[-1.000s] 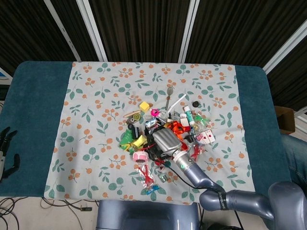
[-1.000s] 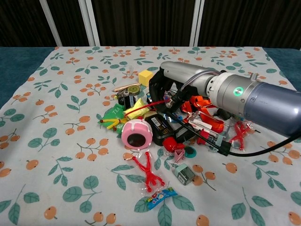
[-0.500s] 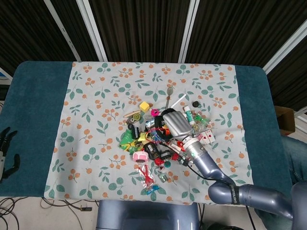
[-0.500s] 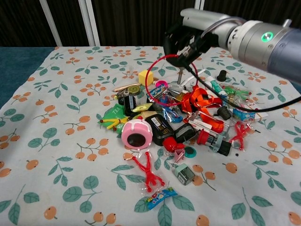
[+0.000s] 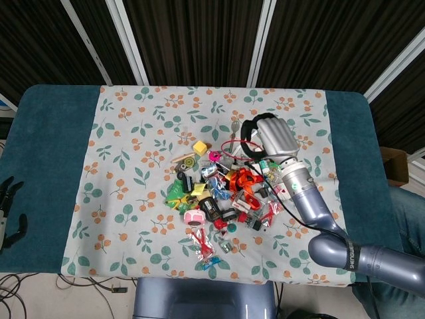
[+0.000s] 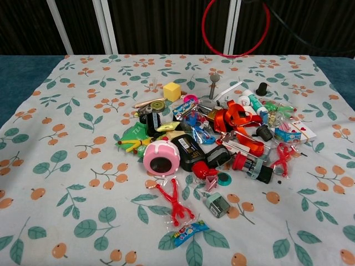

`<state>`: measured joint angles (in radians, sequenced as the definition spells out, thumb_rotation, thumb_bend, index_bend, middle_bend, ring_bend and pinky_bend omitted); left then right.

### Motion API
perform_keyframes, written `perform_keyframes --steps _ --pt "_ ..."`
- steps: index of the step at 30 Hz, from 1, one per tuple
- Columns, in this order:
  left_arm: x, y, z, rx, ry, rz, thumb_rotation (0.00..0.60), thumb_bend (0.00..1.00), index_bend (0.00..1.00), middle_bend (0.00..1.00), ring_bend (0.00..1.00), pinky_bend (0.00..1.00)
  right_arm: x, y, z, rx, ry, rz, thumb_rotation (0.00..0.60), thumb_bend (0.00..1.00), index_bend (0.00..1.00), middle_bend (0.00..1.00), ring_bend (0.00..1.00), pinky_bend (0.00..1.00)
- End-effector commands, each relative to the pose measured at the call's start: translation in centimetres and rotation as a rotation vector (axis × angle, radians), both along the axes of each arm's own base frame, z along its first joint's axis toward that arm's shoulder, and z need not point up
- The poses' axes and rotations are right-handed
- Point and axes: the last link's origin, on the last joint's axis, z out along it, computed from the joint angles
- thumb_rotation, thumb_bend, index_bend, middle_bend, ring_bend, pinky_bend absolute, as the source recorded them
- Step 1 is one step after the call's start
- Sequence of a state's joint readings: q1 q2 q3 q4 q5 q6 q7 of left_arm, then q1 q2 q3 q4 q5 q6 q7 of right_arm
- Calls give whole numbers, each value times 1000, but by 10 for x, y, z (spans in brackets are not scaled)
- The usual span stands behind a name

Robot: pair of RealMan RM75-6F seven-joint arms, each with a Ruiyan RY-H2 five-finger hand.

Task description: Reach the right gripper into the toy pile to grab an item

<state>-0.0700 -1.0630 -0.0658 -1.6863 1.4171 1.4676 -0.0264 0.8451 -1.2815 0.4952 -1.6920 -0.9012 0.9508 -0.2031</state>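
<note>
Toy pile (image 6: 211, 144) sits in the middle of a floral cloth (image 6: 66, 166) spread over my table, and I read it from the near edge outward. Nearest me in the chest view lies a small blue candy wrapper (image 6: 189, 231), with a red stretchy figure (image 6: 175, 204) just beyond it and a small grey clip (image 6: 216, 204) to its right. Past these sits a pink round tape dispenser (image 6: 161, 157), touching a black block (image 6: 189, 152) on its right. To the left of the dispenser is a green and yellow toy (image 6: 131, 138). Further right, a red and black cylinder (image 6: 252, 165) lies beside another red stretchy figure (image 6: 284, 157). An orange strap (image 6: 238, 124) is tangled across the centre of the heap. At the far side of the pile sit a yellow cube (image 6: 172, 91), a small black cap (image 6: 262, 88) and a white stick (image 6: 228, 92).

My right hand (image 5: 273, 138) is raised above the far right part of the pile, fingers curled around a red ring (image 6: 236, 27). In the chest view the ring hangs in the air beyond the pile, its top cut off by the frame. In the head view most of it shows at the left of the hand.

My left hand (image 5: 9, 212) is held above the far left edge of the table, off the cloth, holding nothing, fingers apart.
</note>
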Motion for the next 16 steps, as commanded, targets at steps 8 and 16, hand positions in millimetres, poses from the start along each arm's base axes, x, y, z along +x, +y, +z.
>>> perform_keyframes --steps 8,16 --pt "0 -1 0 0 1 0 600 569 100 0 32 49 -12 0 59 -87 -137 -74 600 508 707 598 377 265" --pt "0 -1 -1 0 3 -1 600 569 100 0 32 55 -31 5 95 -80 -150 -110 600 508 707 595 377 265"
